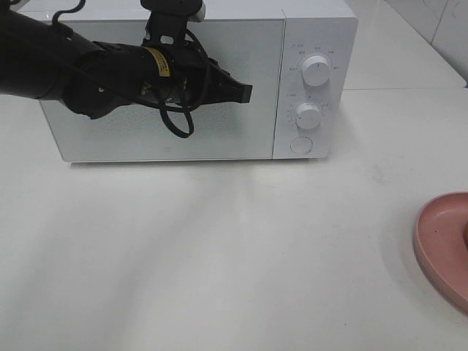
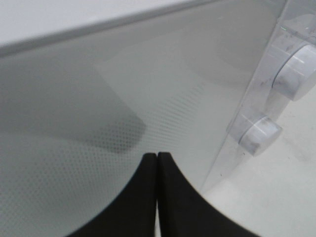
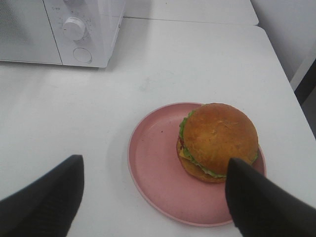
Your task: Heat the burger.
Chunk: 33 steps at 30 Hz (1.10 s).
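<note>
Left gripper is pinched fully closed, holding nothing, tip right up at the microwave door, near its right edge by the control panel. Door looks closed, so my read is the step in hand is getting it open. Round button under the two knobs is probably the release; if so, press it square with the closed tip, straight in, without clipping the lower knob just above it. Can't tell from here whether the tip is touching the glass. Right gripper has its jaws spread wide, empty, hovering above the burger, which sits whole on the pink plate, toward one side of it, well apart from the microwave on the right of the bench. Bench is plain white, smooth, slightly glossy, likely slippery under the plate. Pale wall at the right in the wrist view.
</note>
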Motion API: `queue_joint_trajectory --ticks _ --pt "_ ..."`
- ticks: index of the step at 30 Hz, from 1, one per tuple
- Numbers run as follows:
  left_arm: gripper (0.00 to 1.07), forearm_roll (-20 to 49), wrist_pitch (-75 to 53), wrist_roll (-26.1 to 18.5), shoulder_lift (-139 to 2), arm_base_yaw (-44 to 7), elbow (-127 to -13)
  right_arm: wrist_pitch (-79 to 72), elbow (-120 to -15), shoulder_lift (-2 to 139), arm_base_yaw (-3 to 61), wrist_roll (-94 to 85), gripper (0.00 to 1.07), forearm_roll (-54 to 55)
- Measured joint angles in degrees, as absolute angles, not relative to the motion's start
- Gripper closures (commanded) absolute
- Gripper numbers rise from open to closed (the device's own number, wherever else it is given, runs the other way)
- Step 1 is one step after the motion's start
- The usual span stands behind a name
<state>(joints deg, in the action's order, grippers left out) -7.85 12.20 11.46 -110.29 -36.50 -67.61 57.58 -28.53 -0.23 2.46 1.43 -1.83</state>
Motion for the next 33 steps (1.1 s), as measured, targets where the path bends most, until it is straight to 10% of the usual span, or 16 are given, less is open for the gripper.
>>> queue_joint_trajectory --ticks 4,7,10,12,33 --pt "1.03 -8.0 7.6 11.5 -107.9 -38.1 -66.6 57.6 -28.5 -0.2 2.5 1.4 0.31 -1.8" --pt "0.74 -8.1 0.0 11.5 -105.9 -40.0 -66.5 57.6 -28.5 -0.2 2.5 1.4 0.31 -1.8" --pt "0.11 -7.6 -6.7 11.5 -105.0 -40.9 -66.5 57.6 -28.5 -0.2 2.5 1.4 0.31 -1.8" --pt "0.05 -6.8 -9.0 11.5 -104.9 -41.0 -66.5 57.6 -28.5 -0.2 2.5 1.4 0.31 -1.8" --pt "0.08 1.2 -54.8 11.3 -94.1 -40.2 -66.5 57.6 -28.5 -0.2 2.5 1.4 0.31 -1.8"
